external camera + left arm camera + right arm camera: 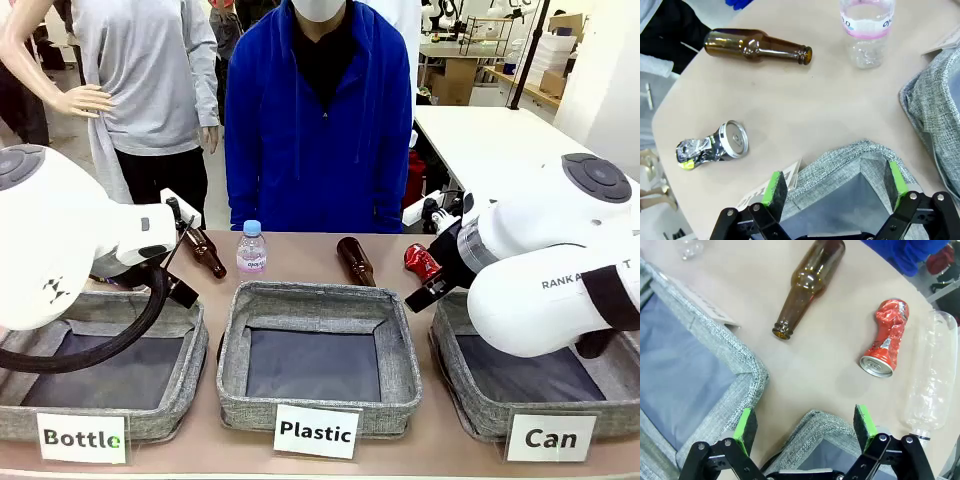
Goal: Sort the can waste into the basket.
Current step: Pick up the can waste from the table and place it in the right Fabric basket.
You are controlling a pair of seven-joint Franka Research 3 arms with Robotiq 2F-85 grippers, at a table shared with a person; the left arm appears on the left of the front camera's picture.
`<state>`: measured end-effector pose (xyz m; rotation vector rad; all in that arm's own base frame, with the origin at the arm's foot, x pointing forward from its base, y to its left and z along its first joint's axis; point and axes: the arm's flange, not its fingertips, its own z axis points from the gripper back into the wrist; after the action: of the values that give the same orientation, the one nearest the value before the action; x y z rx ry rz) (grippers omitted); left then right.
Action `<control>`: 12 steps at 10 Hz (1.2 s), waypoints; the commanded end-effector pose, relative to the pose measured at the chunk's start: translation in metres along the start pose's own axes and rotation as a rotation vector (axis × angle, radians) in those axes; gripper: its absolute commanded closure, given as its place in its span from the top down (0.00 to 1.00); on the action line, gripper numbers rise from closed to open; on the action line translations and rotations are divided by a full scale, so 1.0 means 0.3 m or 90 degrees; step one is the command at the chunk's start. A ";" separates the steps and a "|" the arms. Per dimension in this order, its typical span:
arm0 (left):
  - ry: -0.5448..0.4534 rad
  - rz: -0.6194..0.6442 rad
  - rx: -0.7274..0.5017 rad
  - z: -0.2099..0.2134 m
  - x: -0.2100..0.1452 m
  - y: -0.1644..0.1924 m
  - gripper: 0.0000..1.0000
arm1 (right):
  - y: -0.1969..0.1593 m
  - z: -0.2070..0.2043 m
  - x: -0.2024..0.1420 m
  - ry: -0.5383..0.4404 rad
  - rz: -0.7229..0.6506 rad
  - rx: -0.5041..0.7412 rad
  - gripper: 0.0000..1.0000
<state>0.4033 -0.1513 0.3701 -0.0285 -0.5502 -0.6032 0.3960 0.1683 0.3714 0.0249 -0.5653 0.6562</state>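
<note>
The right tool (pixel 805 424) is held spread over the grey woven "Can" basket (pixel 470 410), seemingly readied for the crushed red metal can (pixel 886 337); the left tool (pixel 835 182) is spread too.

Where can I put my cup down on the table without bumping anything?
Bare tabletop lies between the small water bottle and the middle brown bottle, behind the Plastic basket. Another bare patch sits between the crushed dark can and the left brown bottle. It's crowded near the red can, beside a clear plastic bottle.
</note>
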 end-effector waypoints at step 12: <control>0.000 0.000 0.000 0.000 0.000 0.000 1.00 | 0.000 0.000 0.000 0.000 0.000 0.000 1.00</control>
<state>0.4032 -0.1513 0.3701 -0.0285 -0.5502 -0.6032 0.3959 0.1684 0.3714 0.0244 -0.5653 0.6568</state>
